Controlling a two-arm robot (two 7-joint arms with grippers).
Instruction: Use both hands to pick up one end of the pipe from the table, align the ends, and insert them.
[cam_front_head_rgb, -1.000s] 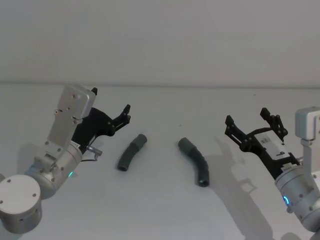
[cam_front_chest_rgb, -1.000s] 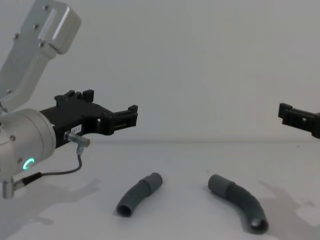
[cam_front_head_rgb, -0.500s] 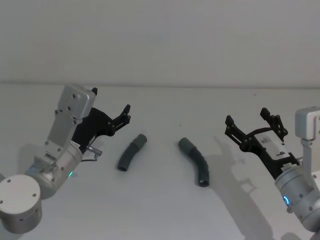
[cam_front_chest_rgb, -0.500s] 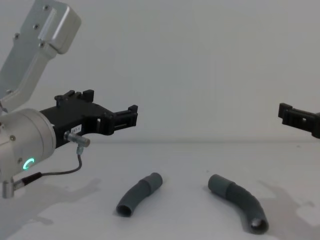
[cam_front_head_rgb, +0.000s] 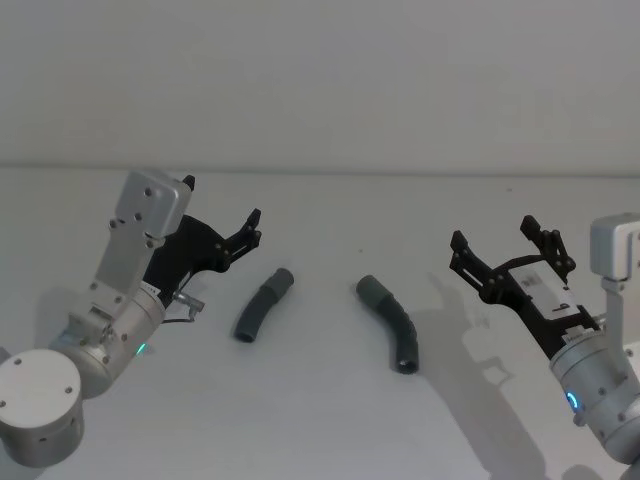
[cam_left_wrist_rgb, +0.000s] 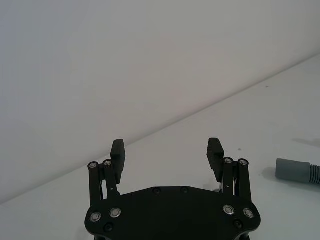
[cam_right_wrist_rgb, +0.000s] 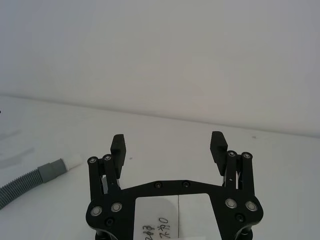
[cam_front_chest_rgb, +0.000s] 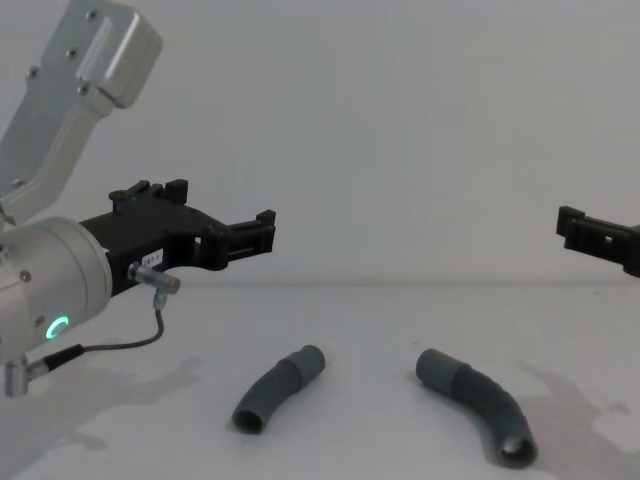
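With jaws open, lower left gripper (cam_front_head_rgb: 250, 228) onto left pipe piece (cam_front_head_rgb: 262, 304), right gripper (cam_front_head_rgb: 492, 232) onto right pipe piece (cam_front_head_rgb: 390, 322) — grip ribbed middles, leaving inner collars, apparently, free.

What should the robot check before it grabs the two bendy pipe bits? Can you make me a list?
1. Left gripper open: ok.
2. Right gripper open: ok.
3. Both grippers empty: ok.
4. Left pipe piece and right pipe piece lying loose on the table, apart from each other: ok.
5. Grippers down at the pieces: not ok; each hovers above the table, out to the side of its piece.
6. Which piece carries the white stub: cannot tell.
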